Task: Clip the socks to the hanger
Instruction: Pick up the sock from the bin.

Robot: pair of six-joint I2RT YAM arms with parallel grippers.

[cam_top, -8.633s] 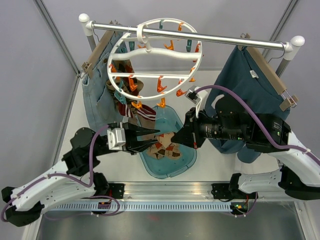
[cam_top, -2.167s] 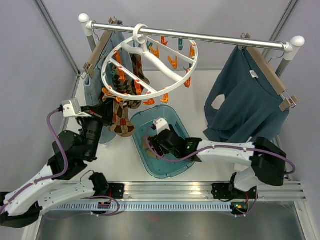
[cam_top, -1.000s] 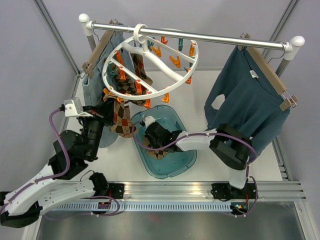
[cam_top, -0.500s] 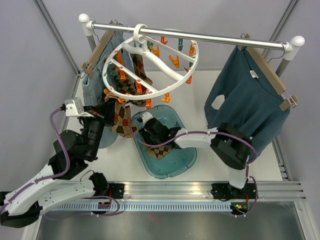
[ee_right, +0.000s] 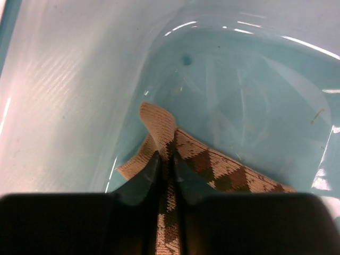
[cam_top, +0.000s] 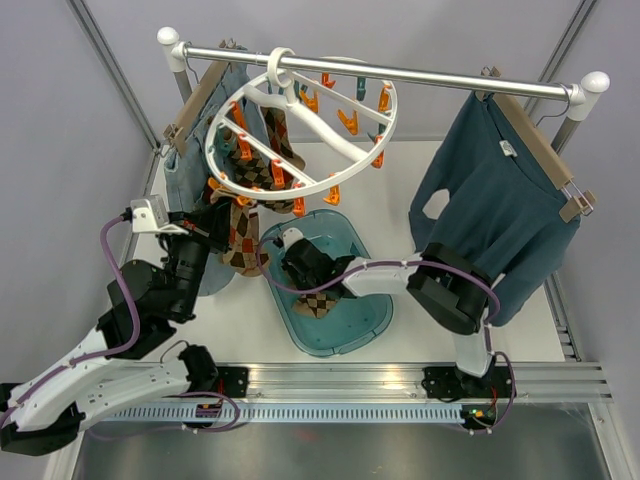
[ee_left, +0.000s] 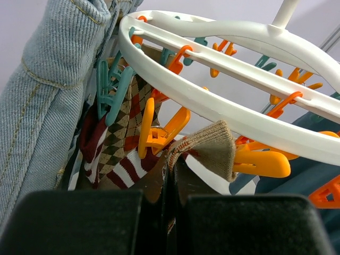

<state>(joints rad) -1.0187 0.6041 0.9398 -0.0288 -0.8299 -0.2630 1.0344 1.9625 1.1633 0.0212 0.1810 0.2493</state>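
Observation:
The white ring hanger (cam_top: 300, 130) hangs tilted from the rail, with orange and teal clips around it. Several argyle socks (cam_top: 262, 150) are clipped at its left side. My left gripper (cam_top: 232, 222) is raised under the ring's lower left edge. In the left wrist view it (ee_left: 170, 164) is shut on a tan sock cuff (ee_left: 207, 149), which sits just below an orange clip (ee_left: 159, 133) on the ring (ee_left: 239, 114). My right gripper (cam_top: 288, 268) reaches into the teal basin (cam_top: 370, 325). In the right wrist view it (ee_right: 167, 159) is shut on a fold of an argyle sock (ee_right: 218, 167) lying on the basin floor.
Blue-grey jeans (cam_top: 195, 180) hang on a wooden hanger left of the ring, close to my left gripper. A pair of teal trousers (cam_top: 490, 200) hangs at the right of the rail (cam_top: 420, 75). The basin wall (ee_right: 64, 106) curves close around my right gripper.
My right gripper moved down into the basin and closed on a sock there. The left arm has moved to the ring's lower left edge.

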